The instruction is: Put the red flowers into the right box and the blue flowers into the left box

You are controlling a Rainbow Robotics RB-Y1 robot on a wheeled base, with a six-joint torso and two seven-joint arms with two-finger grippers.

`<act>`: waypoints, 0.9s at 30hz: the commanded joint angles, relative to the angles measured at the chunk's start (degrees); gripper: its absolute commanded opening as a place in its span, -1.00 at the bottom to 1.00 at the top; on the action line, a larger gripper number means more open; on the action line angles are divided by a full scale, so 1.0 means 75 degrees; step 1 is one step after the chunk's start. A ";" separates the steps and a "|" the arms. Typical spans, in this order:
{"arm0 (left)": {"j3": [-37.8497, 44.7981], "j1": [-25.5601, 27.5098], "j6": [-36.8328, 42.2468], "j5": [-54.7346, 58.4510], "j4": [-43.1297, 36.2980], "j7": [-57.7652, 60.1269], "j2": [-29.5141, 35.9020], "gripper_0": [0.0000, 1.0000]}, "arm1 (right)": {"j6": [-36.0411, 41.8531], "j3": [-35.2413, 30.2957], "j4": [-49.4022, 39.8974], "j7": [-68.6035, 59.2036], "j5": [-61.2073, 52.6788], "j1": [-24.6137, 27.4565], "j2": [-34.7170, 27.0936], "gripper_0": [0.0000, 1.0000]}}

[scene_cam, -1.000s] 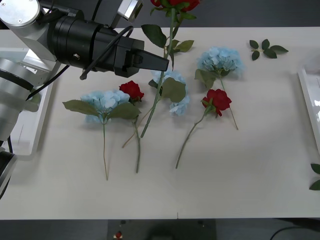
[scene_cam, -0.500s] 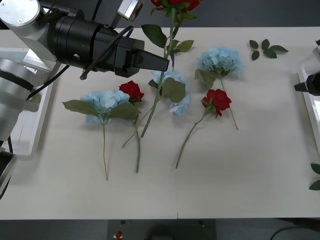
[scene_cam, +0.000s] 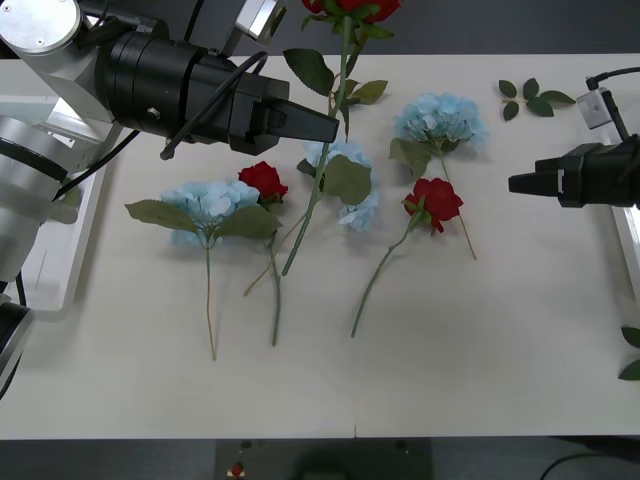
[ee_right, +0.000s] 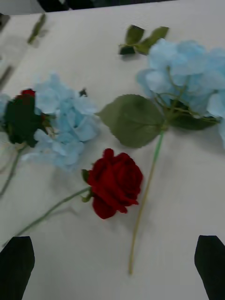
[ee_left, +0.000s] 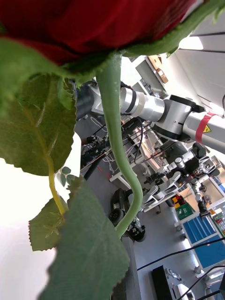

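Beside left box [scene_cam: 60, 250], blue flowers [scene_cam: 205, 205]

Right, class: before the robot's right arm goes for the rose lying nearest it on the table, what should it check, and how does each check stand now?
1. Right gripper open: ok, its fingers stand wide apart.
2. Nearest rose lined up: ok, it lies ahead of the right gripper, between the fingers' lines.
3. Nearest rose free of the blue flower: cannot tell, that flower's stem runs right beside the rose head.
4. Left gripper out of the way: ok, it holds another rose raised above the table's back middle.
5. Right box ready: cannot tell, most of it lies out of frame.
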 commanded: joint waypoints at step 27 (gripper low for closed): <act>0.0100 -0.0069 -0.0019 0.0075 -0.0267 -0.0514 -0.0082 -1.00 | 0.1353 -0.2069 -0.3169 0.1085 -0.2338 0.2962 0.2860 1.00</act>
